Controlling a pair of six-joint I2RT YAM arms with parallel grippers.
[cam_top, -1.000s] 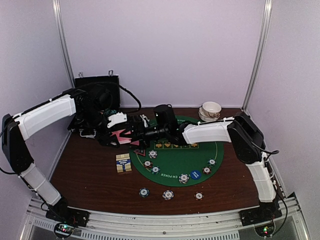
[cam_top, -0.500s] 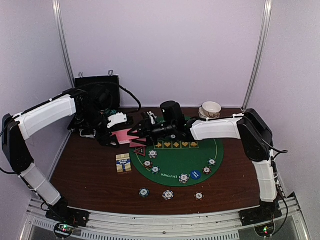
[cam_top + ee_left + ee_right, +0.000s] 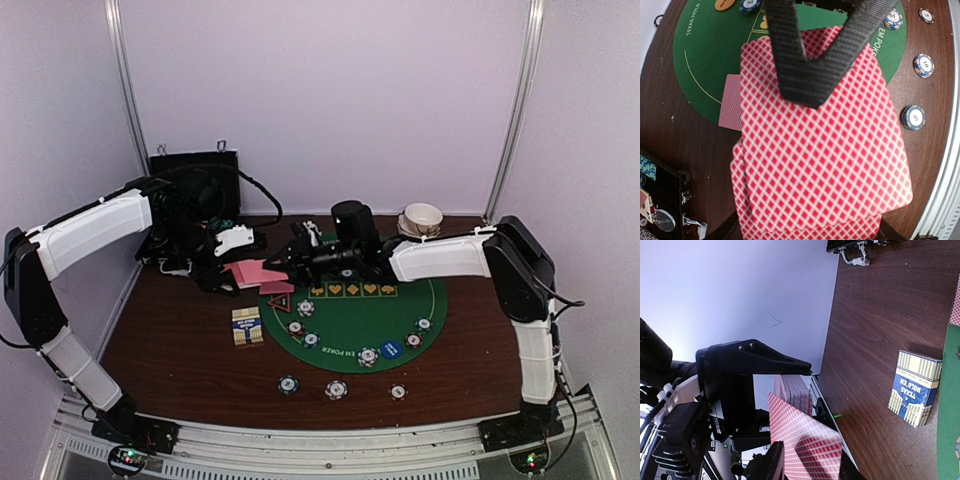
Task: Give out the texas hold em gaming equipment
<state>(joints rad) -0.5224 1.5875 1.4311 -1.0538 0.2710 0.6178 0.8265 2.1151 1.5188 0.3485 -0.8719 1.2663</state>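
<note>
My left gripper is shut on a deck of pink-backed playing cards, held just off the left edge of the green mat. The deck fills the left wrist view. My right gripper meets it from the right, its black fingers closing around the top card. In the right wrist view that card stands angled away from the deck. One card lies face down on the mat beside a triangular marker. Poker chips and a blue disc lie around the mat.
A blue card box lies on the brown table left of the mat. The open black case stands at the back left behind the left arm. Stacked white bowls sit at the back right. More chips lie by the near rail.
The right arm has drawn back to the right, and its jaws have narrowed around the top card. The left gripper and its deck have stayed put.
</note>
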